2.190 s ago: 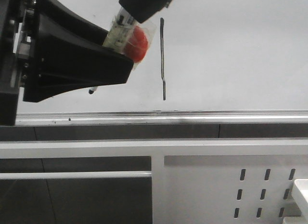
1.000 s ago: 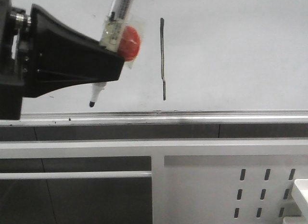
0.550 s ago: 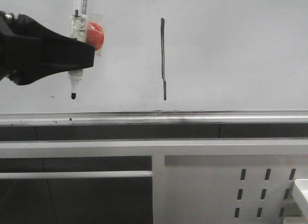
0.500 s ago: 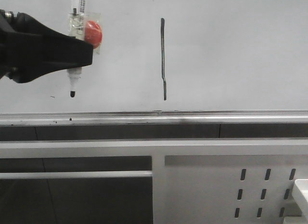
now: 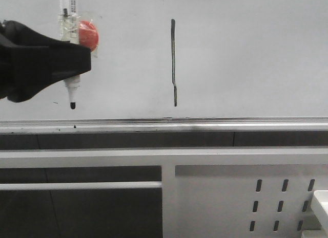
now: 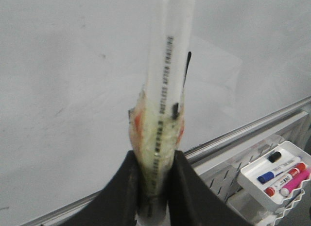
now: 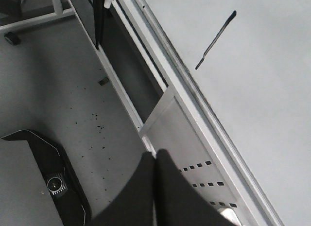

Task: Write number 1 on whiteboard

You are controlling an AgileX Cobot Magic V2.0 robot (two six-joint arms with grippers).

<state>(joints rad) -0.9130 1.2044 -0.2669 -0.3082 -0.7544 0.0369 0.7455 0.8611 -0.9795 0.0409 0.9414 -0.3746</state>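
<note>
The number 1 (image 5: 173,64) is a thin dark vertical stroke, kinked near its lower end, on the glossy whiteboard (image 5: 246,53). It also shows in the right wrist view (image 7: 215,40) and partly behind the pen in the left wrist view (image 6: 187,65). My left gripper (image 5: 77,61) is shut on a white marker pen (image 5: 70,87) wrapped in tape with a red patch, at the board's left, well left of the stroke. The pen's dark tip points down, above the silver rail (image 5: 205,124). My right gripper (image 7: 155,160) is shut and empty, away from the board.
A white metal panel with oval slots (image 5: 241,197) sits below the rail. A white tray (image 6: 274,175) with several coloured markers hangs at the lower right. The floor and a dark base (image 7: 43,177) lie below the right gripper.
My left gripper has moved left across the board with the pen, away from the stroke, and the pen has turned upright. The stroke is unchanged.
</note>
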